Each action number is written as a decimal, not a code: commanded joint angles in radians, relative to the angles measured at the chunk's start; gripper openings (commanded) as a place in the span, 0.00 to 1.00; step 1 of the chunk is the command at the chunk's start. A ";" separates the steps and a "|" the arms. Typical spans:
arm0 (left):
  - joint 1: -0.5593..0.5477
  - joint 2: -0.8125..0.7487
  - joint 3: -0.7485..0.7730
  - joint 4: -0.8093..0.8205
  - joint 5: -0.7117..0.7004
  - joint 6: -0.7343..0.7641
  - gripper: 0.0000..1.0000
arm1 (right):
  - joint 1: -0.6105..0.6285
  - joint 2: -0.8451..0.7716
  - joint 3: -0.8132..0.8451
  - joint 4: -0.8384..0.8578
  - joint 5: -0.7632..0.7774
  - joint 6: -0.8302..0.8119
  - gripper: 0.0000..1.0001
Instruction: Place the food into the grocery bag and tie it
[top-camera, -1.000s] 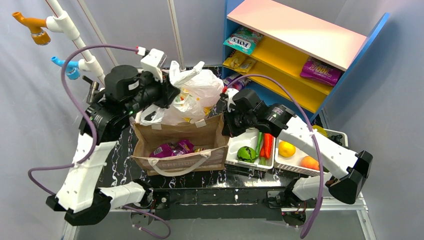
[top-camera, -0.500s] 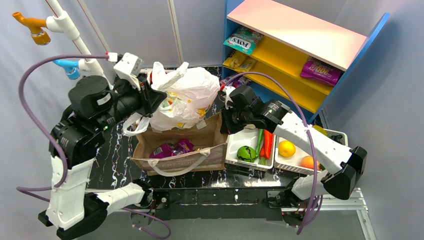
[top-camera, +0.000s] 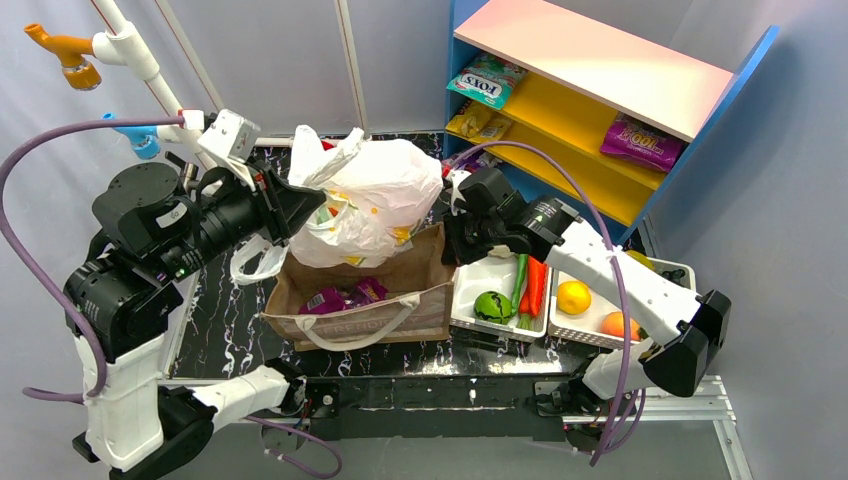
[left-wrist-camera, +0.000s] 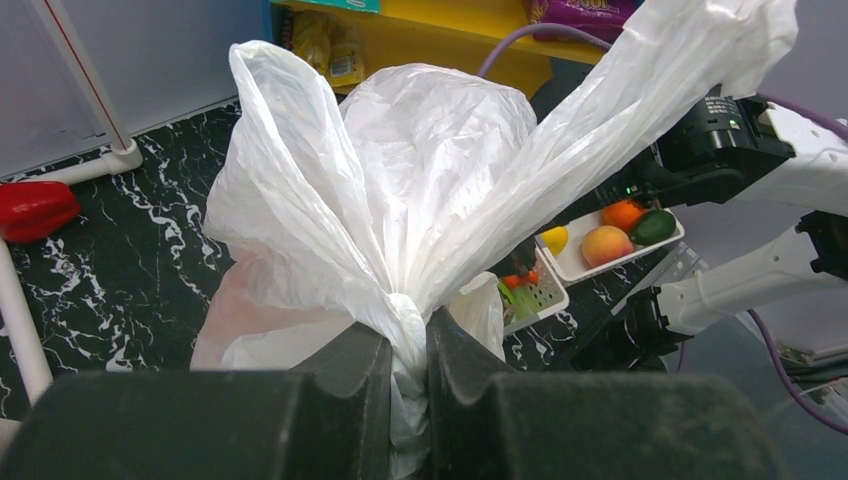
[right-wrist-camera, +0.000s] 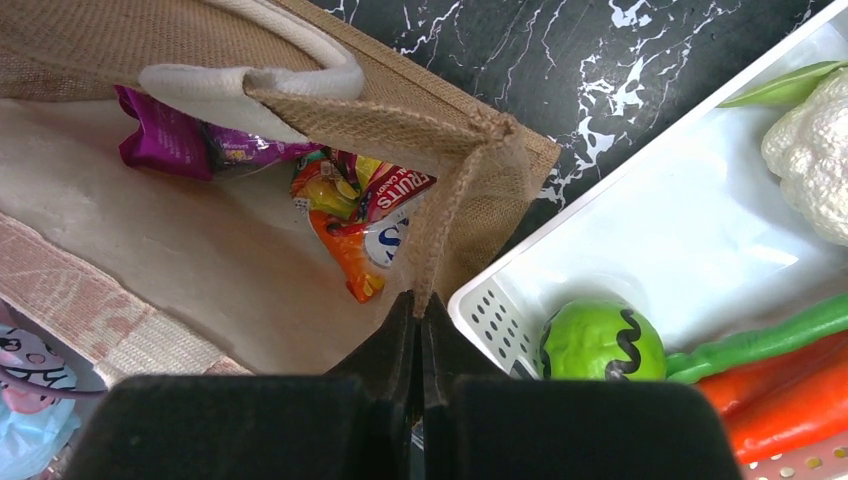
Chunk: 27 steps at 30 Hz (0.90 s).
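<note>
Both grippers are closed; left gripper (left-wrist-camera: 408, 350) clamps the gathered neck of the thin translucent white plastic grocery bag (left-wrist-camera: 430, 150); right gripper (right-wrist-camera: 418, 322) has its jaws pressed together with no gap, tip at the corner seam of the stiff brown woven bag (right-wrist-camera: 440, 130); can't tell if it nips that seam or only touches it; no white plastic between them in the right wrist view.

Grocery bag sits centre frame in the top view, bulging over the far rim of the brown woven bag, just right of the left gripper; coloured shapes show through the film, so I judge the food (top-camera: 345, 207) is loaded; its bottom is hidden, so can't say what it rests on.

Key geometry: two ears fan out from the left pinch; short handle ear (left-wrist-camera: 270, 130) goes toward the upper left of the left wrist frame; long handle ear (left-wrist-camera: 640, 90) runs to the upper right, across the right arm (left-wrist-camera: 720, 150); its axis points from the left fingers toward that arm, so the right gripper is nearer to take it.

No knot I can confirm at the pinch; tie looks pending; right jaws must open first; thin film may slip or tear under a hard pull.
</note>
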<state>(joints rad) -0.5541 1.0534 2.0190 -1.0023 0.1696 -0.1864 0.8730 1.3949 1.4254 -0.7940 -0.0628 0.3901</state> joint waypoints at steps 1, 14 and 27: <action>-0.006 -0.023 0.016 -0.026 0.059 -0.039 0.00 | -0.019 0.008 0.038 0.007 0.041 0.000 0.01; -0.006 0.025 0.178 -0.107 0.060 -0.068 0.00 | -0.043 0.022 0.052 0.002 0.027 -0.008 0.01; -0.006 -0.036 0.011 -0.101 0.013 -0.101 0.00 | -0.046 0.036 0.067 -0.011 0.010 -0.010 0.01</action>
<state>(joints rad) -0.5552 1.0508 2.1185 -1.1229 0.2092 -0.2886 0.8375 1.4166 1.4460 -0.8165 -0.0742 0.3897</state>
